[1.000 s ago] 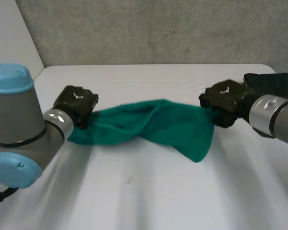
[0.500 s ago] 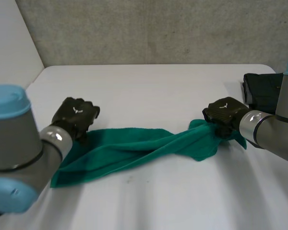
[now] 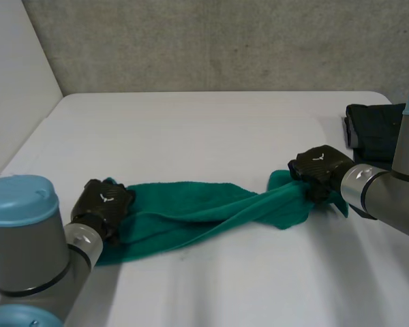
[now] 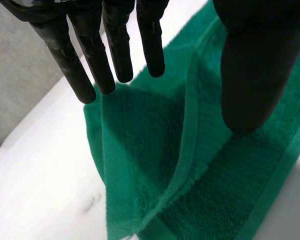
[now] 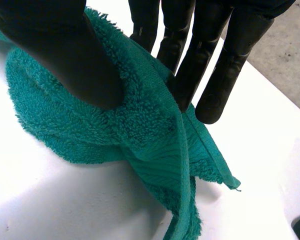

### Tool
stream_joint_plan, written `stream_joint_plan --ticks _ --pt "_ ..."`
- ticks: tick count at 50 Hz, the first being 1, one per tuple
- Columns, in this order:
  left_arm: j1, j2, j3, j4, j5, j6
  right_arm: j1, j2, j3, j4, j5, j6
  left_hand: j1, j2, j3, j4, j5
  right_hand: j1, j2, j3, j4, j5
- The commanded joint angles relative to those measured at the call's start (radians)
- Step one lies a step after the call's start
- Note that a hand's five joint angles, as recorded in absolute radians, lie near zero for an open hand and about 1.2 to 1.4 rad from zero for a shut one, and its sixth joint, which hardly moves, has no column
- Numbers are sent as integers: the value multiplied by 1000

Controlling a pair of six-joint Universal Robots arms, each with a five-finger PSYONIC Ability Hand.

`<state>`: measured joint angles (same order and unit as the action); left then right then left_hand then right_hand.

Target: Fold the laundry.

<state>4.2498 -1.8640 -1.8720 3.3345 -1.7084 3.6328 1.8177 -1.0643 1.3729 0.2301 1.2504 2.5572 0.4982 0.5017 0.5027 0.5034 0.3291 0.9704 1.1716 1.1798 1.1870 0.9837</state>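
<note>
A green towel (image 3: 191, 211) lies twisted in a long band across the white table (image 3: 191, 129). My left hand (image 3: 103, 203) rests over the towel's left end. In the left wrist view its fingers (image 4: 115, 45) are straight and the thumb stands apart above the towel (image 4: 190, 165), holding nothing. My right hand (image 3: 320, 165) is at the towel's right end. In the right wrist view the thumb (image 5: 65, 55) pinches a bunched corner of the towel (image 5: 140, 125) against the fingers.
A dark folded cloth (image 3: 371, 133) lies at the table's back right corner, just behind my right arm. A grey wall stands behind the table's far edge.
Both hands have come down and towards me, laying the hanging towel on the table. The left hand has let go of its end and straightened its fingers. The right hand keeps its grip.
</note>
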Motion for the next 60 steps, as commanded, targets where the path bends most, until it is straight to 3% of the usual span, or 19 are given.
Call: stream_joint_plan --ticks 1,4,9,13,16,18,27,35,44,53,60 --pt "-1 -106 53 13 -14 6 0 -6 22 3 -6 -2 290 286 285 284 284 426 225 217 209 238" --pt "-1 -136 94 13 -17 6 0 -32 52 9 -11 -14 885 882 881 880 880 426 225 217 209 238" --pt "1 -152 177 7 -22 7 2 -106 132 44 -52 -67 898 895 894 893 893 426 225 217 209 238" --pt "4 -136 240 -7 -31 7 -3 -160 201 175 -71 -247 898 895 894 893 893 426 225 217 209 238" --pt "4 -89 275 -24 -31 10 -9 -201 219 281 -91 -389 898 895 894 893 893 -287 -488 -496 -504 -475" --pt "-2 -52 300 -35 -30 13 -43 -239 215 241 -92 -362 898 895 894 893 893 -690 -891 -899 -906 -878" --pt "-43 66 344 -64 -28 10 -109 -269 147 135 -123 -14 898 895 894 893 893 -689 -890 -898 -905 -877" --pt "-103 127 373 -111 -30 9 -114 -267 182 111 -160 132 898 895 894 893 893 -686 -887 -895 -902 -874" --pt "-111 149 381 -118 -30 10 -115 -218 190 -38 -154 130 898 895 894 893 893 -630 -831 -840 -847 -818" --pt "-105 141 383 -119 -30 10 -124 -186 178 60 -152 9 898 895 894 893 893 -659 -861 -869 -876 -847" --pt "-106 147 387 -121 -30 10 -124 -145 173 45 -158 -35 898 895 894 893 893 -639 -840 -848 -855 -827"
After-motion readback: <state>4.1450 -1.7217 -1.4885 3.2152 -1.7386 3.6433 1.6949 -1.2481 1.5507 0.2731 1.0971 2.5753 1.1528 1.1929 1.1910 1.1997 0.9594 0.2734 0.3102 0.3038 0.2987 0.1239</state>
